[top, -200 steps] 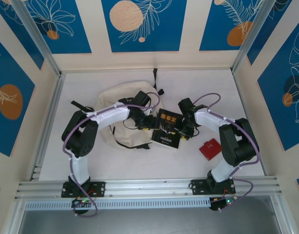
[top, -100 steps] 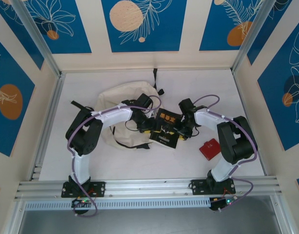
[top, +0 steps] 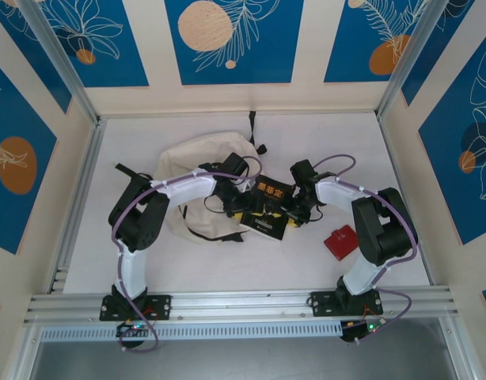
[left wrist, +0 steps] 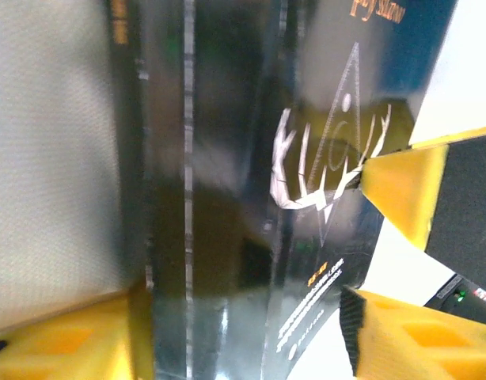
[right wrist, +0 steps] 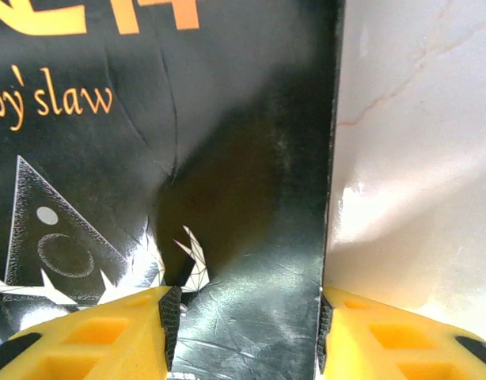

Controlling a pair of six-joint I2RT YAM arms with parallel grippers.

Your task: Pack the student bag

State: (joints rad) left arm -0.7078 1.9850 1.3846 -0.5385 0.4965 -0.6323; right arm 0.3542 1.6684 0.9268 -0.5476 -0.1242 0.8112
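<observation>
Overhead, the student bag (top: 187, 158) lies slumped on the desk (top: 227, 261), left of centre and toward the back. A black book (top: 268, 215) sits just beside the bag's right edge, not yet inside. Both arms meet at the book, the left jaws on its bag side and the right jaws on its far side. A small red case (top: 341, 241) waits well apart, to the right. This view gives the layout, but the bag's opening cannot be made out, and the contact at the book is too small to judge.

Closer in, the left wrist camera shows the left jaws closing on the book (left wrist: 227, 158). Its dark spine side fills the gap, with the pads not yet gripping it. Cream canvas (left wrist: 53, 158) lies right alongside, and a yellow fingertip (left wrist: 405, 198) from the other arm touches the cover's edge. There is no left hold yet, so the glossy cover could slide out if the book is lifted or swung.

Lastly, the right wrist camera shows the right jaws parted and not pinching. One finger rests over the book's (right wrist: 227, 158) creased cover, and the other is off its edge over bare desk (right wrist: 417, 119). Pressing there could buckle the cover further or lever the book out of the left jaws. A hard shove could also push the limp bag away.
</observation>
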